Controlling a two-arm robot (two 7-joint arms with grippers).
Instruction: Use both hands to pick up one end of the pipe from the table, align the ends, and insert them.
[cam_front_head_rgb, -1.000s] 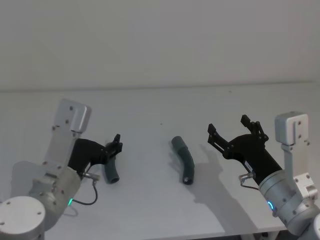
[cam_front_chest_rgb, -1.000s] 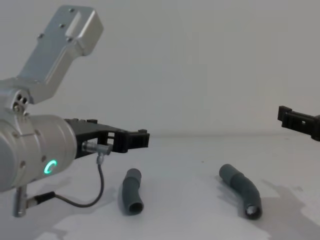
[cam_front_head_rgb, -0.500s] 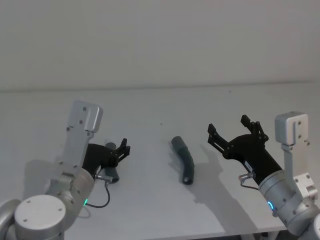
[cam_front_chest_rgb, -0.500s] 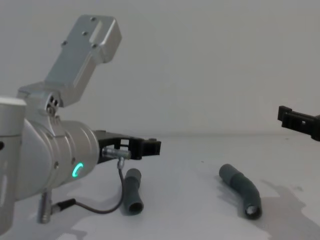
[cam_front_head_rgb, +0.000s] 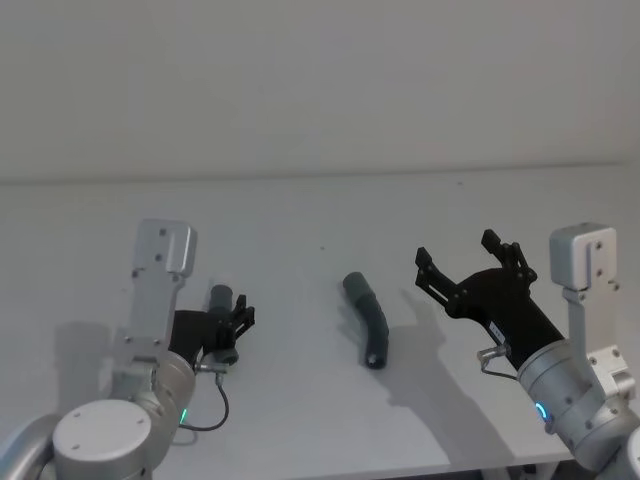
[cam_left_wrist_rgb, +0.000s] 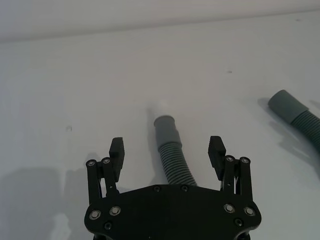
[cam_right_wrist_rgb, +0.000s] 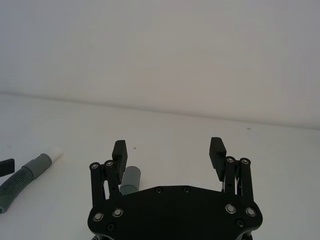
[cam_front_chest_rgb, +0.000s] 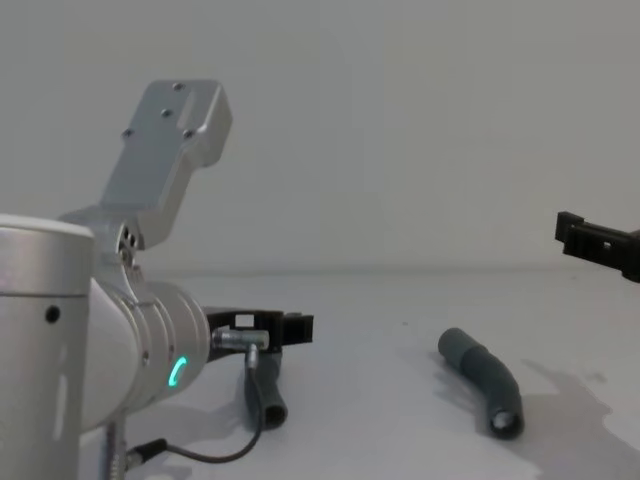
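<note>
Two dark-grey corrugated pipe pieces lie on the white table (cam_front_head_rgb: 300, 210). The left piece (cam_left_wrist_rgb: 171, 157) has a white plug tip (cam_left_wrist_rgb: 161, 106) pointing away from me. My left gripper (cam_left_wrist_rgb: 166, 146) is open and low over this piece, one finger on each side of it; in the head view the left gripper (cam_front_head_rgb: 238, 322) covers most of the left piece (cam_front_head_rgb: 220, 298). The right piece (cam_front_head_rgb: 368, 318) lies bent near the table's middle, its open end (cam_front_chest_rgb: 503, 422) facing me. My right gripper (cam_front_head_rgb: 455, 252) hangs open above the table, to the right of that piece.
The table's far edge meets a plain light wall (cam_front_head_rgb: 320, 90). A thin cable (cam_front_chest_rgb: 215, 455) loops under my left wrist.
My left arm has swung in and lowered, bringing its open gripper from beside the left piece to straddling it. The right arm and both pipe pieces have not moved.
</note>
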